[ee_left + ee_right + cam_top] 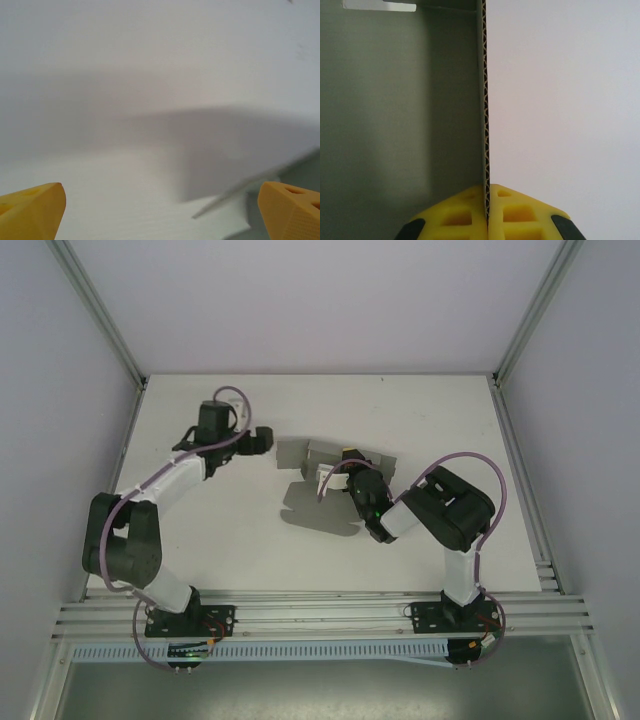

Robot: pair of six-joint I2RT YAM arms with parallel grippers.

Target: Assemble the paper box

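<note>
The paper box point(312, 508) is a grey card sheet lying partly folded at the table's middle, with some panels raised at its far side. My right gripper point(342, 478) is over the sheet's right part. In the right wrist view it point(488, 212) is shut on an upright corrugated wall point(484, 100), seen edge-on between the yellow fingertips point(520, 215). My left gripper point(266, 439) stands just left of the box's far-left panel, apart from it. In the left wrist view its yellow fingertips point(31, 212) are wide apart and open. A raised card flap point(235, 150) lies ahead of the right fingertip.
The white table point(200, 530) is enclosed by pale walls with metal posts point(100, 315) at the back corners. Aluminium rails point(320, 612) run along the near edge where both arm bases are bolted.
</note>
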